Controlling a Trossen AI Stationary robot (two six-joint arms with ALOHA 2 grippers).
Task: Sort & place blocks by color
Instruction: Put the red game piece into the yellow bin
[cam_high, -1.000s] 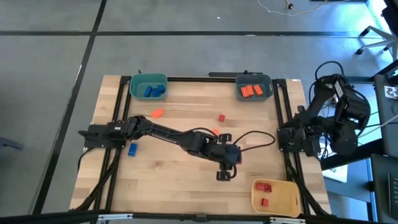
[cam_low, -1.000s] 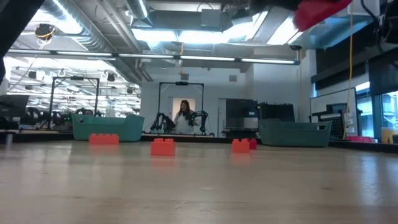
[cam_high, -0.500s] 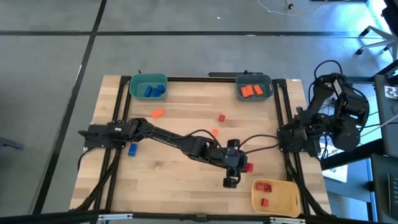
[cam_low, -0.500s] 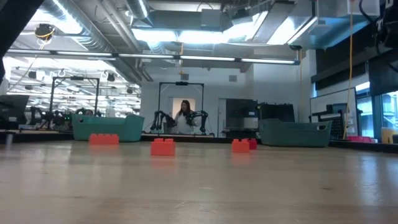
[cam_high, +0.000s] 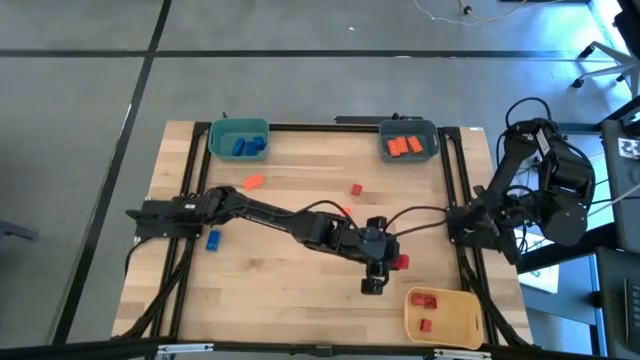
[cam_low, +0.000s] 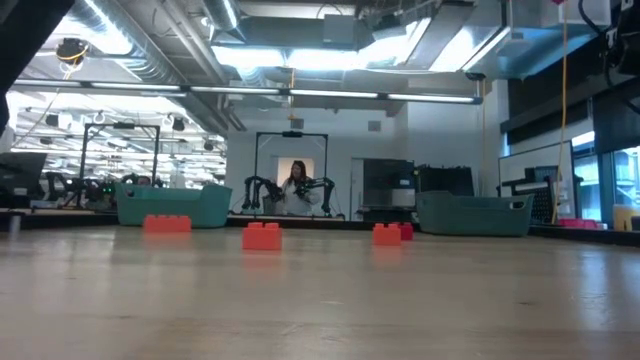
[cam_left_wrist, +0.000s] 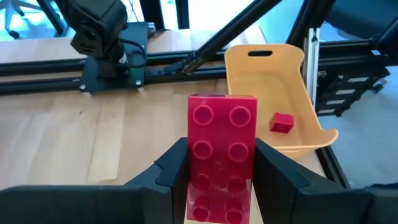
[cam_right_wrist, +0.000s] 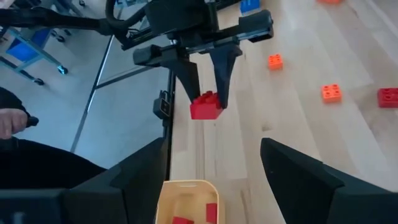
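One red block (cam_left_wrist: 222, 155) sits clamped between the two dark fingers of the left gripper (cam_high: 393, 262), studs facing the wrist camera, lifted clear of the wood. In the high view that gripper hangs right of the table's centre, just above and left of the yellow bin (cam_high: 460, 318) in the lower right corner. The right wrist view shows the same red block (cam_right_wrist: 206, 106) pinched at the fingertips above the bin's rim.

Three red blocks (cam_high: 425, 300) already lie inside the yellow bin. The teal bin (cam_high: 220, 135) at the upper left holds blue blocks (cam_high: 245, 146), and the grey-blue bin (cam_high: 430, 130) at the upper right holds orange blocks (cam_high: 405, 146). Loose on the table (cam_high: 290, 310) are an orange block (cam_high: 253, 182) at the upper left, a red one (cam_high: 356, 189) near the upper middle, a small orange one (cam_high: 346, 212) beside the left arm, and a blue block (cam_high: 213, 240) at the left edge.

The right gripper (cam_right_wrist: 214, 171) waits at the right edge of the table, its fingers spread wide and holding nothing.

Bare wood lies open across the lower left and middle of the high view; black rails frame the left and right edges. No readable writing shows.
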